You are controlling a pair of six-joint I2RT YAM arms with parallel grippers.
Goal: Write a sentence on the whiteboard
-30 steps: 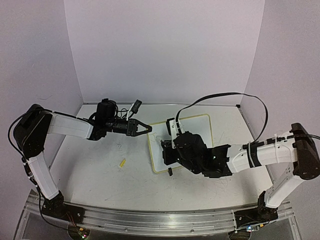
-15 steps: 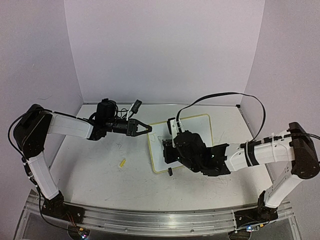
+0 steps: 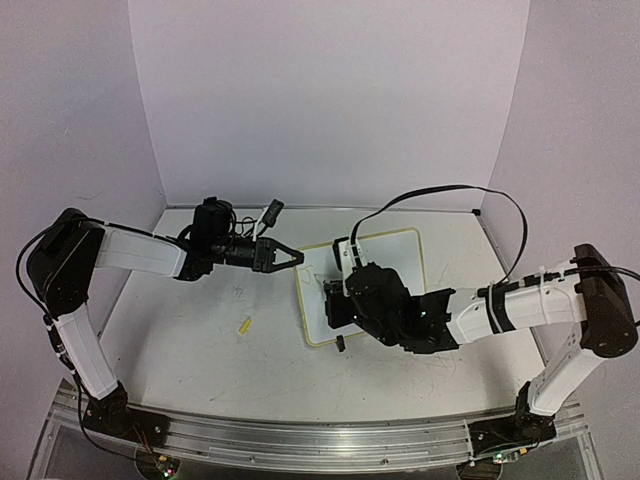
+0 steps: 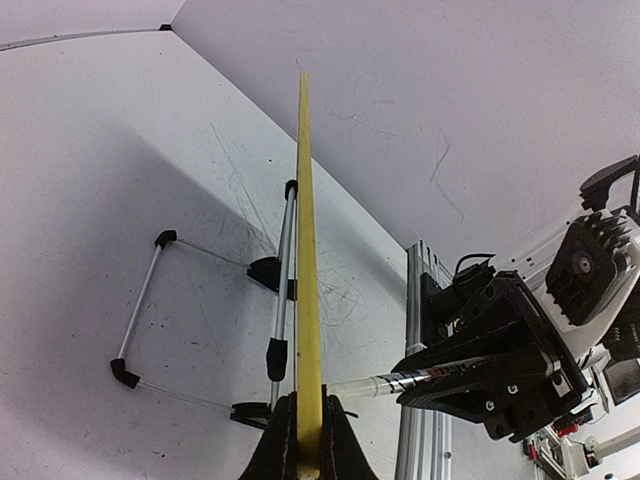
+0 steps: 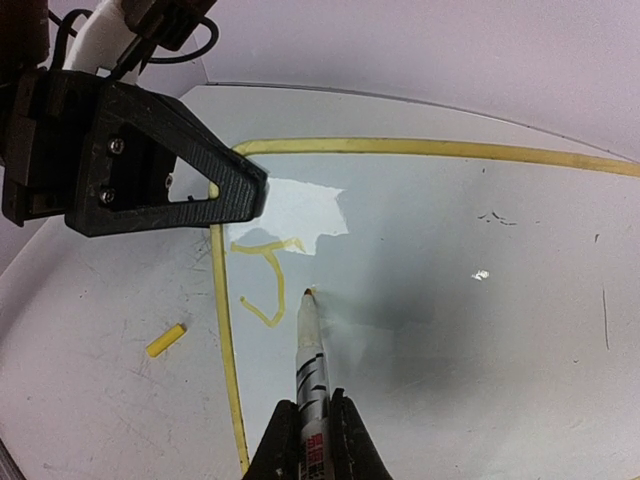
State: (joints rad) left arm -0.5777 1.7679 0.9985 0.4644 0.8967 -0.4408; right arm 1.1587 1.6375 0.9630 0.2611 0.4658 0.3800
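On desk [image 3: 200,340]: whiteboard [image 3: 400,262], rim pinched tight in left hand [image 4: 308,425]; right hand [image 5: 310,415] clamped on pen [image 5: 308,340], tip touching board beside sentence [image 5: 262,272], only yellow "J" near top-left corner; cap [image 5: 165,340] left of board.

Open tabletop [image 3: 170,330]: left and near-left of the whiteboard [image 3: 400,258], broken only by a small yellow cap [image 3: 244,325] lying near the board's left rim. Obstacles: left gripper [image 3: 297,257] clamped on the board's far-left corner; right gripper [image 5: 312,430] with its pen [image 5: 310,345] over the board's left half; black cable [image 3: 440,190] arching above the far-right part. Bounds: walls [image 3: 330,100] at left, far and right.
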